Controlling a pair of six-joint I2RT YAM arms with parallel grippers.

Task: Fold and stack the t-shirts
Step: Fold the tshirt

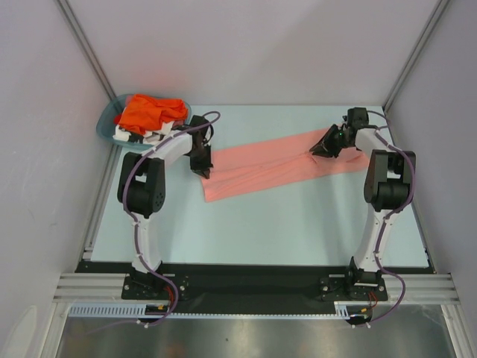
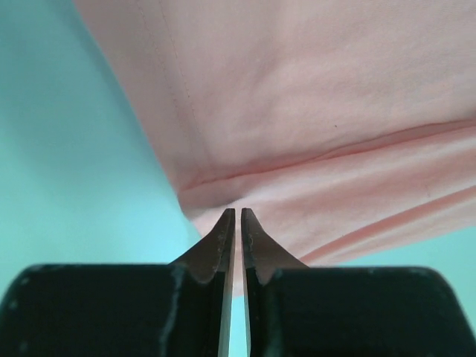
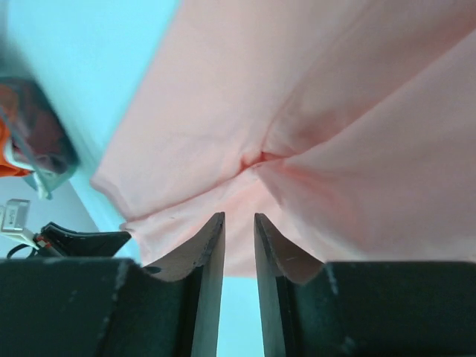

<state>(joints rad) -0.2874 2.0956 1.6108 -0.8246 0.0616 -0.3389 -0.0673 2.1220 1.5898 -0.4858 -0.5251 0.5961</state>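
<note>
Top external view: the pink shirt [image 1: 276,164] lies as a long slanted band across the pale blue table [image 1: 298,224], running from the left pincer [image 1: 203,170] up to the right pincer [image 1: 319,148]. Its left end is lower and nearer the arms' bases, and a long crease runs along its middle.

At the far left corner sits a teal basket [image 1: 104,123]. The orange shirt [image 1: 149,112] is heaped on top of it and the white shirt [image 1: 138,136] with black print is bunched underneath. The left arm's white forearm crosses in front of the basket's near rim and hides part of that white cloth. The basket is just beside the left pincer and well apart from the right one.

From the left wrist, the left pincer [image 2: 238,214] is closed down to a thin slit. Its tips are in plain view above a folded corner of the pink shirt [image 2: 312,111], which it does not pinch.

From the right wrist, the right pincer [image 3: 238,217] stands slightly apart, with blue table showing through the gap. The pink shirt [image 3: 245,104] spreads just past the tips and its creases meet beyond them, so nothing is gripped. The basket [image 3: 37,141] shows blurred at the left edge.
</note>
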